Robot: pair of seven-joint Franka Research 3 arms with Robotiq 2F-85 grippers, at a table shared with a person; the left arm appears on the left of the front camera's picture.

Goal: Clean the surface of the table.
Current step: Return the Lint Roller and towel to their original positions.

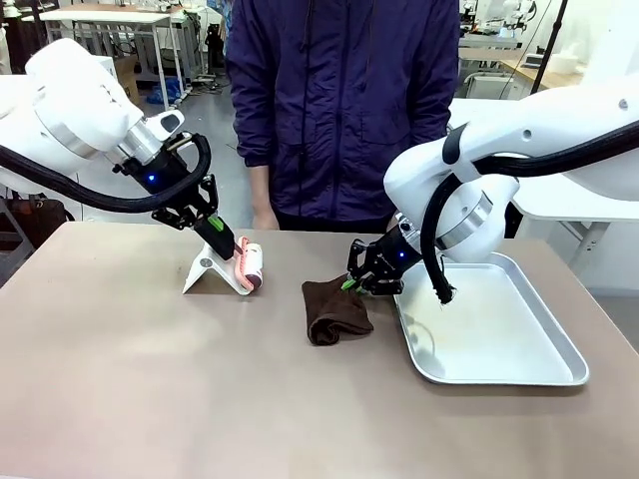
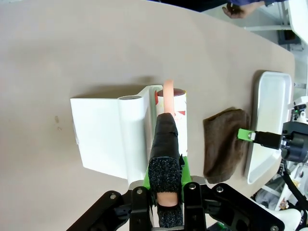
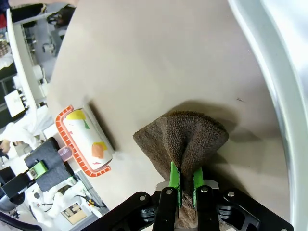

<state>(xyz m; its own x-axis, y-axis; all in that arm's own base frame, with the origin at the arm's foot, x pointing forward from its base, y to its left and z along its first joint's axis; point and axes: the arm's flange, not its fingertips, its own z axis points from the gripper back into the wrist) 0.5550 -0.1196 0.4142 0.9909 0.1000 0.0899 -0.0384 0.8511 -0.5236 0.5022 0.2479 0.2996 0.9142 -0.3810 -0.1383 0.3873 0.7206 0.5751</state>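
The table (image 1: 150, 379), matte taupe, spreads beneath both arms. Near its middle a brown cloth (image 1: 334, 311) lies crumpled, and everything is placed from it. At the cloth's edge nearest the silver tray (image 1: 499, 334), the right gripper (image 1: 351, 282) is seen with its green pads pinched tight on a raised fold of the fabric. On the cloth's other side, near it, a lint roller (image 1: 250, 265) rests against its white stand (image 1: 205, 271); the roller's pink handle is clamped between the closed fingers of the left gripper (image 1: 222, 243). Beyond the cloth, a person in a dark jacket (image 1: 344, 100) is seen at the far edge.
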